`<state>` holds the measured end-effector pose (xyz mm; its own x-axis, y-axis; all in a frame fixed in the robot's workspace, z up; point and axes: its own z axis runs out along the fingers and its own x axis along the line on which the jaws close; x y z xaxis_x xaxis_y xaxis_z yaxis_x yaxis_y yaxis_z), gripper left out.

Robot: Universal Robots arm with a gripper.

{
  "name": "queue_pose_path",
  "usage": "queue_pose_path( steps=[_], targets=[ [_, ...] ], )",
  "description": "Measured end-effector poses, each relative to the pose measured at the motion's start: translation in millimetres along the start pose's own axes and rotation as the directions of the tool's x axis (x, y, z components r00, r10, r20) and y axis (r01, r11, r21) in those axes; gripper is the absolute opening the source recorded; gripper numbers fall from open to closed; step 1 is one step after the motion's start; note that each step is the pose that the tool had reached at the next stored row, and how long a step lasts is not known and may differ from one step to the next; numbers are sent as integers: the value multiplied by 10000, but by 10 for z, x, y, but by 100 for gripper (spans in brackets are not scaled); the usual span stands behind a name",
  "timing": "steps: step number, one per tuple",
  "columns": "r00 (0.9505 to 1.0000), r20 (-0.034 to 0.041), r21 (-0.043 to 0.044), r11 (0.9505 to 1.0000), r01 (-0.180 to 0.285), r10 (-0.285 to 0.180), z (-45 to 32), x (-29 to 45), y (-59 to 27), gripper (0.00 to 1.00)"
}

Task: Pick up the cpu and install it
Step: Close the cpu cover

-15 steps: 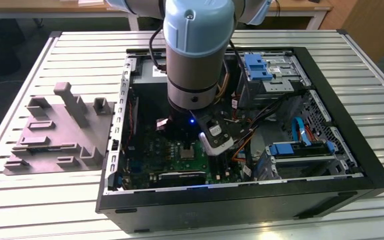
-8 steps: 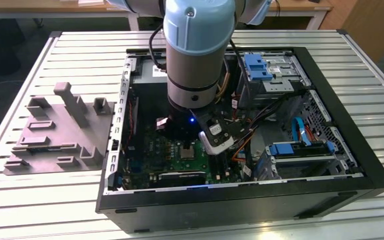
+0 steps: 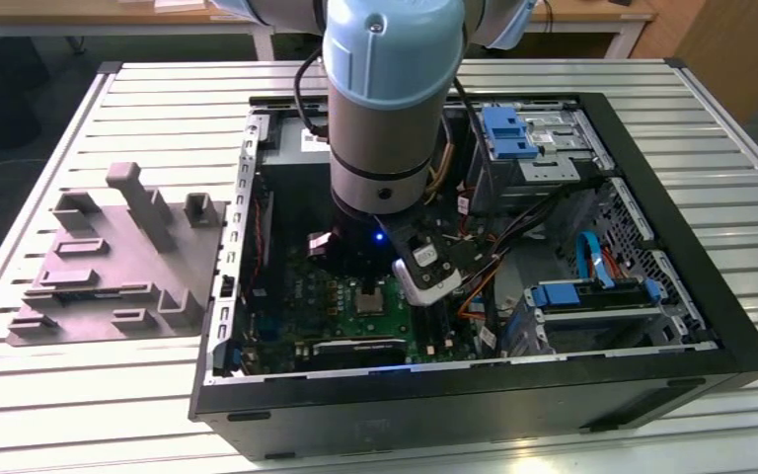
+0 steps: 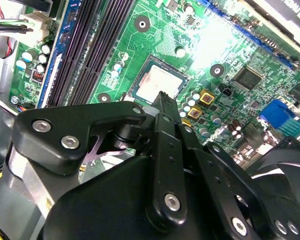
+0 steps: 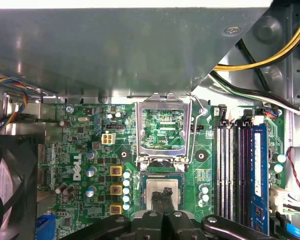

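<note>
The cpu (image 5: 154, 189) is lying in the socket (image 5: 162, 175) at the motherboard's (image 5: 90, 135) middle; the claw (image 5: 163, 193), tips closed together, is touching it; seating seems underway, I judge, calling next for gentle, straight motion.

matt silvery metal cpu (image 5: 154, 189), glossy green board (image 5: 85, 131), matt black hand (image 5: 163, 195).

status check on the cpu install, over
end effector shut, tips at the cpu top. cpu lying flat in its socket. retention frame standing open, not over it.
</note>
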<state>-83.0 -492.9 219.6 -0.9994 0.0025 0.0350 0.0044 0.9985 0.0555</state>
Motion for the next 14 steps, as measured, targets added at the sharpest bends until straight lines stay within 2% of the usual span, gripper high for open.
queue_pose_path(
  steps=[3, 5, 14],
  targets=[
    [10000, 0, 3, 10000, 1, -1, -13, 2, 0, 11],
    [10000, 16, 2, 10000, 2, -2, -50, 8, 3, 11],
    [10000, 24, -1, 10000, 1, -1, -398, 21, 23, 11]
  ],
)
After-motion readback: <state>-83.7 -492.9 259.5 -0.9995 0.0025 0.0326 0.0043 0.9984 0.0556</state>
